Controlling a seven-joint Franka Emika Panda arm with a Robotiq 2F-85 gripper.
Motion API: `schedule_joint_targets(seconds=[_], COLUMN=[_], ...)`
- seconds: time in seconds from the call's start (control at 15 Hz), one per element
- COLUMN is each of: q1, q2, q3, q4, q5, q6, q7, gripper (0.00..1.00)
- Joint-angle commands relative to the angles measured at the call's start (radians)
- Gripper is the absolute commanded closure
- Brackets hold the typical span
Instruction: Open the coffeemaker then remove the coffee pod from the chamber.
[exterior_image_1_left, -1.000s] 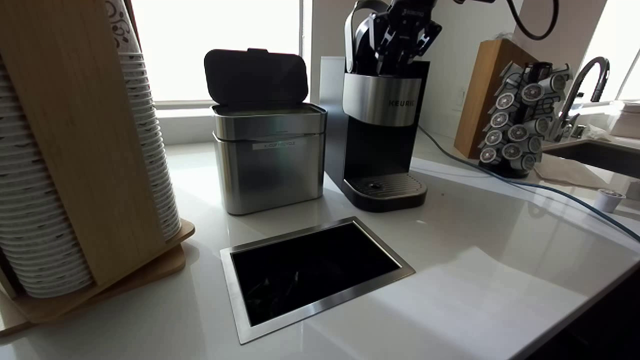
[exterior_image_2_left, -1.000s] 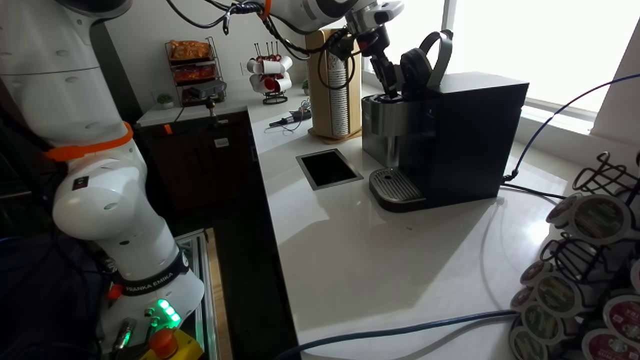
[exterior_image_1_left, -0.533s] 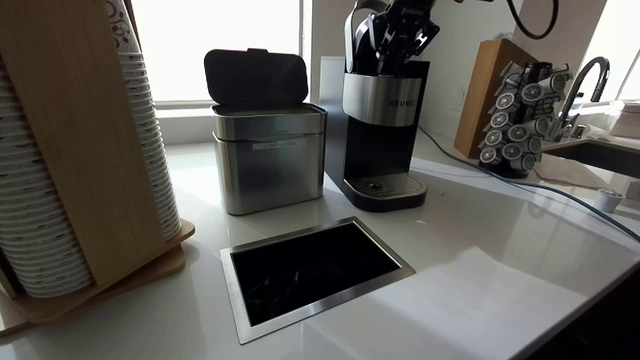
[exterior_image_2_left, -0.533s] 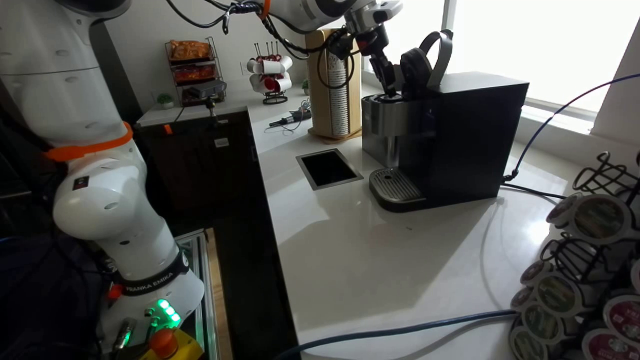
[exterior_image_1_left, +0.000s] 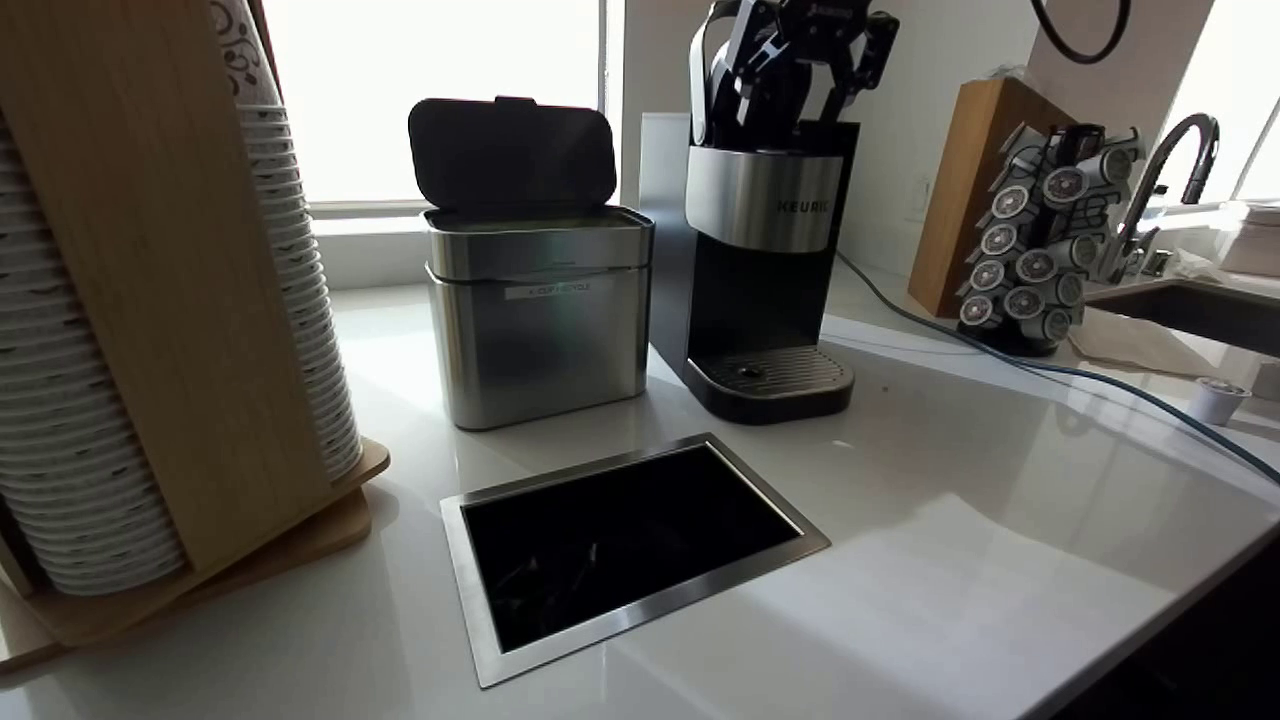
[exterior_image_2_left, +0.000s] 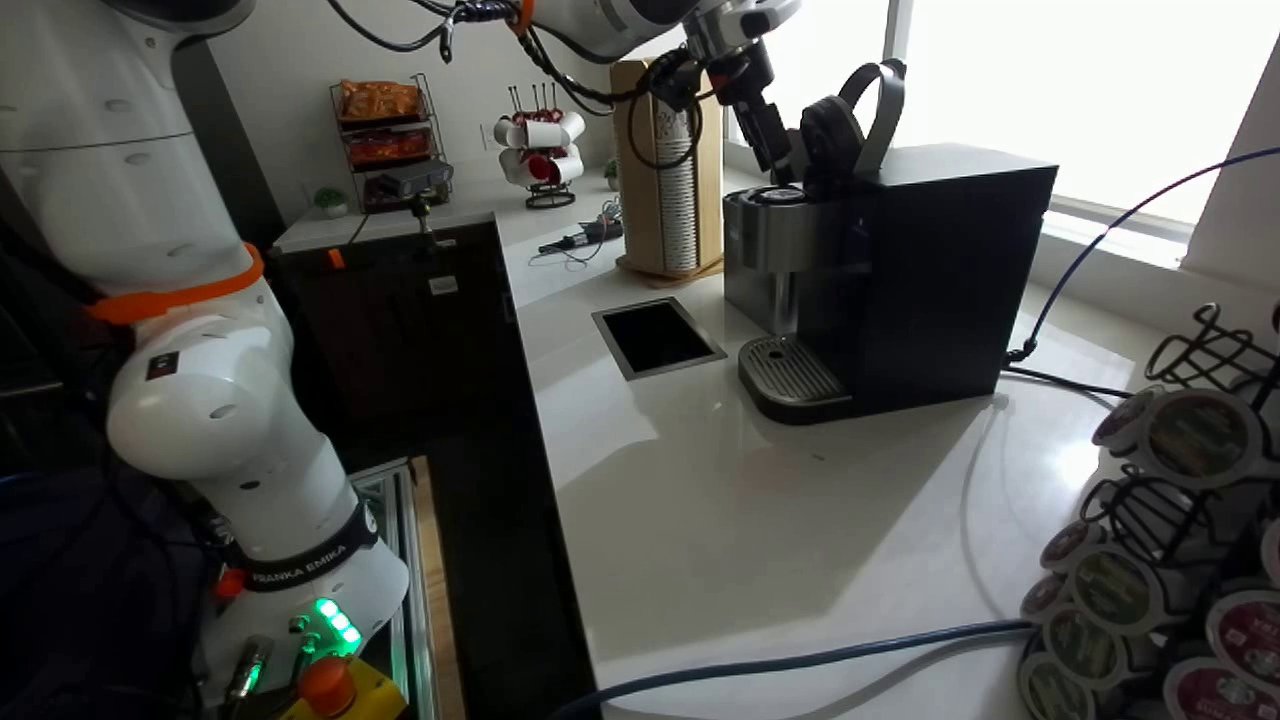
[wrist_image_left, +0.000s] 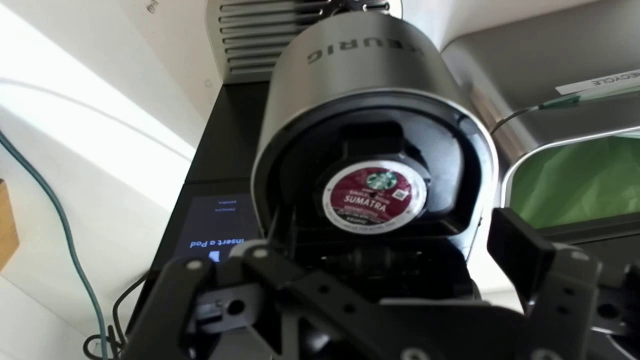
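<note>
Jaws apart, pod (wrist_image_left: 374, 197) just blw

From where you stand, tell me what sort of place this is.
Probably a shared kitchen, perhaps an office break room. The signs are the tall black-and-silver single-serve coffeemaker, the high nested stacks of white cups, and the dark gooseneck faucet.

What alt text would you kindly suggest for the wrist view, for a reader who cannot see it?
A Sumatra pod sits in the open coffeemaker, not gripped; the end effector stands open at the picture's bottom. A steel bin with a green liner is at the right.
</note>
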Motion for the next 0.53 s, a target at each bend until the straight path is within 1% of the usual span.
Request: schedule_joint_targets(seconds=[0.0,0.13,0.4,0.47], q1=[0.017,0.020,0.020,0.019], q2=[0.006,0.008,0.014,0.019], q3=[0.001,0.003,0.002,0.001], q4=[0.019,0.022,0.026,0.030], q5=[-0.035,-0.048,-0.039,-0.039], q6=[-0.074,-0.100,-0.134,-0.141], q7=[0.057,0.085,0.124,0.133], gripper=[0.00,0.00,0.00,0.02])
